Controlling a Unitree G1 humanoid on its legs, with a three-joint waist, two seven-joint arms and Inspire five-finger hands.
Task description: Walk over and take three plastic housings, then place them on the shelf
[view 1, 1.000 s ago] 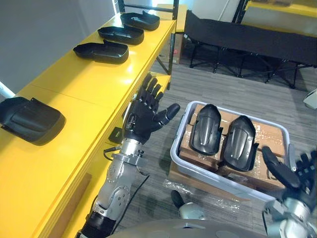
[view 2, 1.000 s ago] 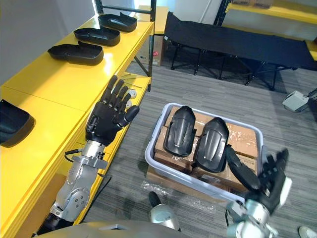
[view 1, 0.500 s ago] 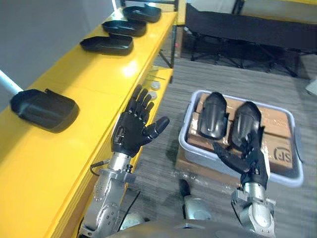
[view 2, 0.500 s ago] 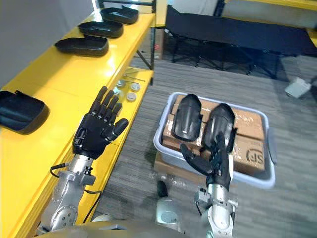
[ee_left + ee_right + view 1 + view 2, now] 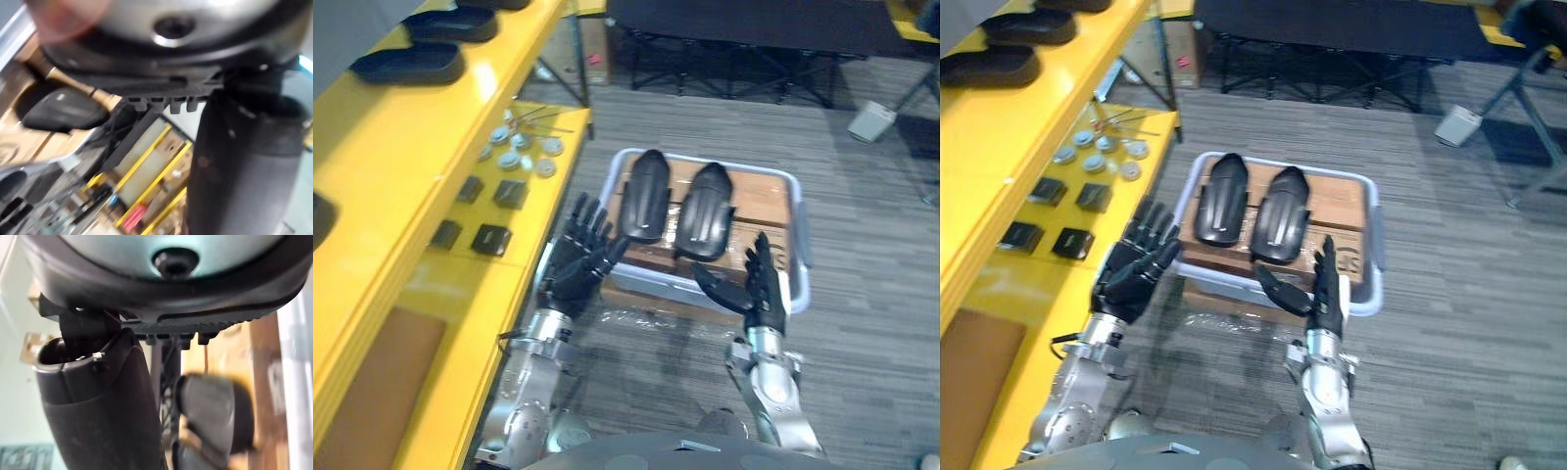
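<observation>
- The left hand (image 5: 576, 262), fingers straight, spread and empty, is by the grey bin's (image 5: 800, 230) near left corner.
- The right hand (image 5: 762, 286), fingers likewise wide and empty, is at its near right corner.
- Two black plastic housings (image 5: 644, 194) (image 5: 706, 210) lie side by side on cardboard (image 5: 759, 201) in the bin.
- Further housings (image 5: 406, 62) rest on the yellow shelf (image 5: 401, 127).

Legible text: none. Cardboard box (image 5: 1344, 208) in grey bin (image 5: 1374, 245): dark printed mark at its 4 o'clock corner, too small to read.

Farthest shelf housing (image 5: 494, 4) cut by the top edge, nearest shelf housing (image 5: 319, 220) by the left.
</observation>
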